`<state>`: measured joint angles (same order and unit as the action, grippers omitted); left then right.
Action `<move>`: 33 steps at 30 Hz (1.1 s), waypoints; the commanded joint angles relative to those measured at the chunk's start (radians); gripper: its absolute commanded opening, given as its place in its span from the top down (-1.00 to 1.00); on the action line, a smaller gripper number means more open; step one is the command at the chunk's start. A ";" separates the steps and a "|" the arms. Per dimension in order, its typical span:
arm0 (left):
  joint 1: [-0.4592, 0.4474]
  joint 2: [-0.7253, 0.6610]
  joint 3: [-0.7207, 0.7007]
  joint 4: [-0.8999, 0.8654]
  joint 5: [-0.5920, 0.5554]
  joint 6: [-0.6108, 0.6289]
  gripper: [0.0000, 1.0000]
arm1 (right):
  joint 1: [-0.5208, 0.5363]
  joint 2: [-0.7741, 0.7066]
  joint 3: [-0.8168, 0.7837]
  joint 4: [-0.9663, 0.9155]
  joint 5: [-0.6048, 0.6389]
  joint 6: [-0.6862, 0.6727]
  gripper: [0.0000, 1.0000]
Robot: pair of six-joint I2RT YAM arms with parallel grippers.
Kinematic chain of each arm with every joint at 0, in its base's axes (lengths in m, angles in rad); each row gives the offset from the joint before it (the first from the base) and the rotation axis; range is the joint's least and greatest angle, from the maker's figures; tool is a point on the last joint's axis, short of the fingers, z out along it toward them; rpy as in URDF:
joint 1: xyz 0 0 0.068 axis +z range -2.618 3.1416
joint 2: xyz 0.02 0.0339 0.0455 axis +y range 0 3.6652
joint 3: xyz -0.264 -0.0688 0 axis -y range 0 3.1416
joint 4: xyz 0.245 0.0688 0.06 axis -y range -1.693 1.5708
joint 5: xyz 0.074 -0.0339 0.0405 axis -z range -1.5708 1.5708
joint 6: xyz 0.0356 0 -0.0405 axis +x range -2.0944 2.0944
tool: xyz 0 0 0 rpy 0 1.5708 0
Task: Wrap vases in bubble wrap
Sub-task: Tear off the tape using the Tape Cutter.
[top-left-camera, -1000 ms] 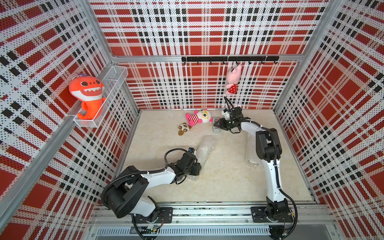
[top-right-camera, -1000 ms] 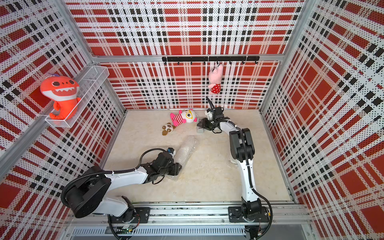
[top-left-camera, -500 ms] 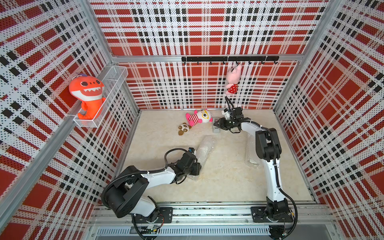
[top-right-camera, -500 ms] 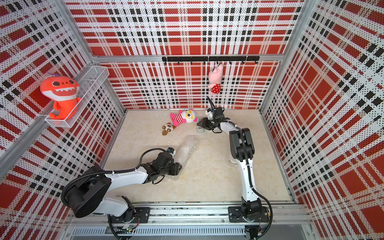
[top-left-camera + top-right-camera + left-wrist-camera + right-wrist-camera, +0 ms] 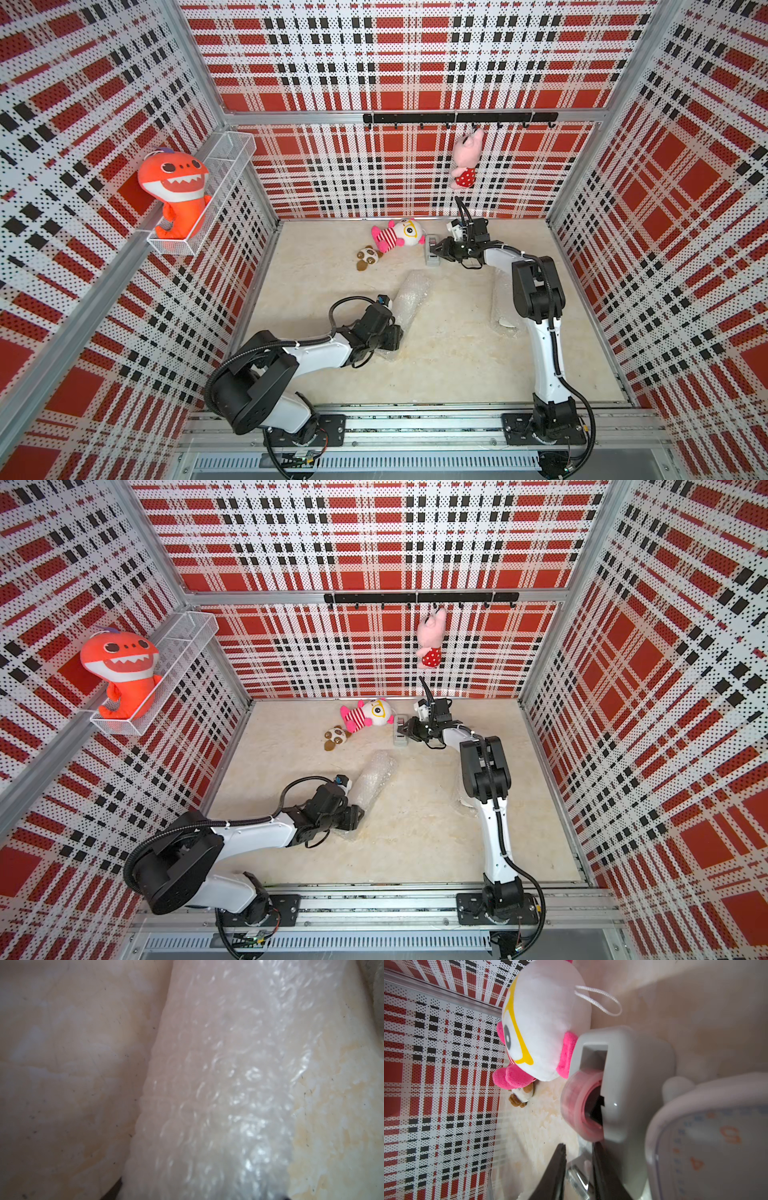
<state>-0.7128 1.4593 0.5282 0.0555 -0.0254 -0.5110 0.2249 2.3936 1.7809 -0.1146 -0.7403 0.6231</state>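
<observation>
One bubble wrap roll (image 5: 409, 299) lay on the bench (image 5: 449, 374), its end between the left jaws; whether they gripped it I could not tell. The right jaws stood narrow but gapped at the tape dispenser (image 5: 633, 1084) cutter. Taping, and the second sheet (image 5: 500, 299) over to the right, apparently remained.

plush toys (image 5: 174, 189) 4 | bubble wrap sheets (image 5: 409, 297) 2 | tape dispenser (image 5: 432, 251) 1 | clock (image 5: 708, 1136) 1

Taking the tape dispenser (image 5: 432, 250) as your mark: a plush doll (image 5: 398, 235) is lying just left of it, a clock (image 5: 708, 1136) is sitting close beside it, a bubble wrap roll (image 5: 409, 299) is lying before it.
</observation>
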 commanded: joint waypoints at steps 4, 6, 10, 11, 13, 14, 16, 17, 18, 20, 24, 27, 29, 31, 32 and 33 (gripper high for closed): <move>0.013 0.031 -0.010 -0.045 0.019 -0.004 -0.12 | 0.021 0.043 0.002 -0.039 -0.059 0.011 0.60; 0.013 0.032 -0.011 -0.045 0.019 -0.005 -0.11 | 0.022 0.047 0.000 -0.035 -0.054 0.012 0.62; 0.013 0.036 -0.008 -0.045 0.020 -0.003 -0.11 | 0.022 0.040 0.002 -0.032 -0.064 0.020 0.72; 0.013 0.037 -0.009 -0.045 0.019 -0.003 -0.10 | 0.022 0.030 -0.002 -0.034 -0.060 0.018 0.76; 0.013 0.038 -0.011 -0.044 0.022 -0.004 -0.11 | 0.022 0.005 -0.019 -0.027 -0.056 0.022 0.78; 0.013 0.038 -0.014 -0.042 0.020 -0.004 -0.10 | 0.020 -0.011 -0.032 -0.015 -0.054 0.031 0.81; 0.013 0.039 -0.016 -0.042 0.019 -0.007 -0.10 | 0.020 -0.040 -0.054 0.013 -0.053 0.053 0.89; 0.013 0.039 -0.015 -0.044 0.019 -0.007 -0.10 | 0.020 -0.053 -0.059 0.020 -0.055 0.060 0.93; 0.013 0.039 -0.016 -0.043 0.018 -0.007 -0.10 | 0.021 -0.064 -0.063 0.031 -0.058 0.068 0.96; 0.013 0.037 -0.017 -0.043 0.017 -0.009 -0.10 | 0.021 -0.091 -0.084 0.078 -0.072 0.104 1.00; 0.013 0.036 -0.016 -0.049 0.013 -0.009 -0.10 | 0.017 -0.147 -0.135 0.177 -0.098 0.166 1.00; 0.014 0.036 -0.017 -0.049 0.013 -0.009 -0.09 | 0.017 -0.169 -0.147 0.151 -0.094 0.150 1.00; 0.014 0.033 -0.019 -0.049 0.014 -0.009 -0.09 | 0.017 -0.188 -0.172 0.150 -0.086 0.137 1.00; 0.014 0.032 -0.019 -0.049 0.013 -0.009 -0.09 | 0.017 -0.199 -0.204 0.167 -0.091 0.141 1.00; 0.014 0.032 -0.019 -0.049 0.013 -0.011 -0.09 | 0.017 -0.201 -0.213 0.163 -0.091 0.137 1.00; 0.013 0.030 -0.019 -0.049 0.015 -0.011 -0.09 | 0.019 -0.202 -0.227 0.156 -0.087 0.132 1.00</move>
<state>-0.7120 1.4647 0.5282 0.0666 -0.0257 -0.5114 0.2295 2.2627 1.5723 0.0208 -0.7696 0.7574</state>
